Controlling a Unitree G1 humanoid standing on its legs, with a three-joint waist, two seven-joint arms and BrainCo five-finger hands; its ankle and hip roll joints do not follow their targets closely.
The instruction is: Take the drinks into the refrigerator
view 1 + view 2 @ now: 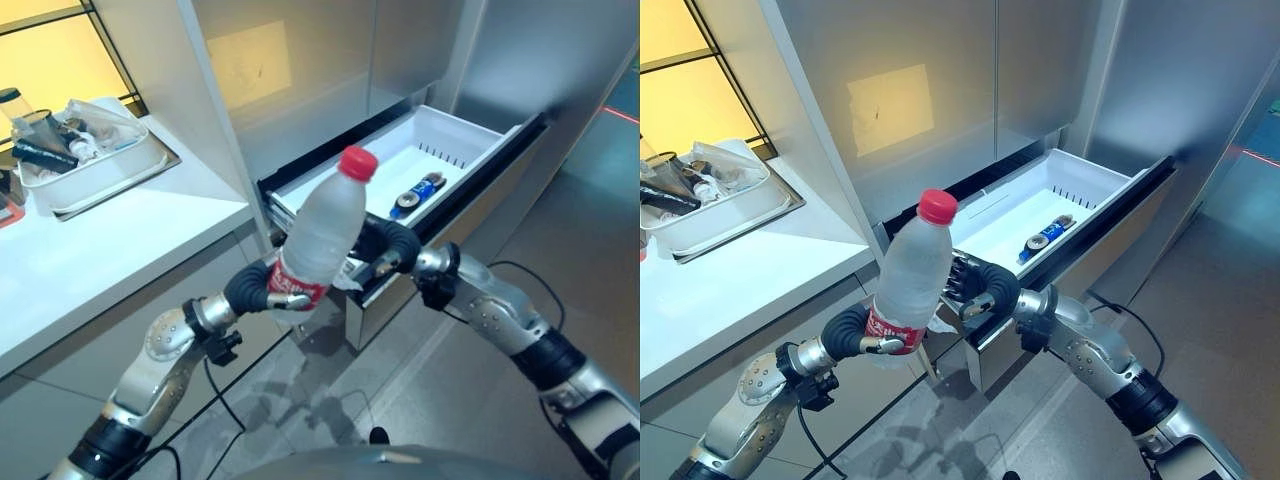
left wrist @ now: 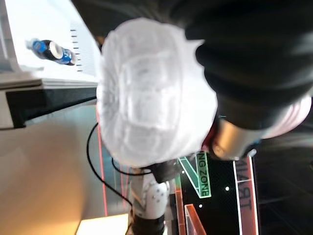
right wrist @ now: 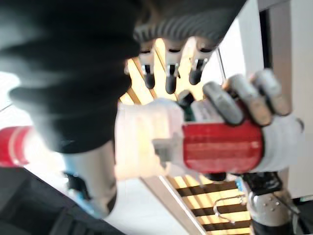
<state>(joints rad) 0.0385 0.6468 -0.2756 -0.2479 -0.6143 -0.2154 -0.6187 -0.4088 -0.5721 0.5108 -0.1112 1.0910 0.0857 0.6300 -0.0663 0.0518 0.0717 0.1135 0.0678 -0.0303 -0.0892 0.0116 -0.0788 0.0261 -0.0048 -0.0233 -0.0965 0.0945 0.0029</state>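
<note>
Left robot hand (image 1: 875,343) of ours curls around the water bottle's (image 1: 910,282) red label, holding it tilted in the air before the open drawer (image 1: 1095,172).

Our right robot hand (image 1: 975,283) sits just beside the bottle with fingers loosely bent and nothing in them. We judge the bottle light and thin-walled, so it may dent or twist under a hard squeeze; its smooth plastic looks slippery above the label. We would keep hold low on the label band, where the body seems stiffest, and not at the red cap (image 1: 937,205). A blue-labelled bottle (image 1: 1048,236) already lies in the white drawer; a tray of clutter (image 1: 710,205) stands on the tabletop (image 1: 730,290).
</note>
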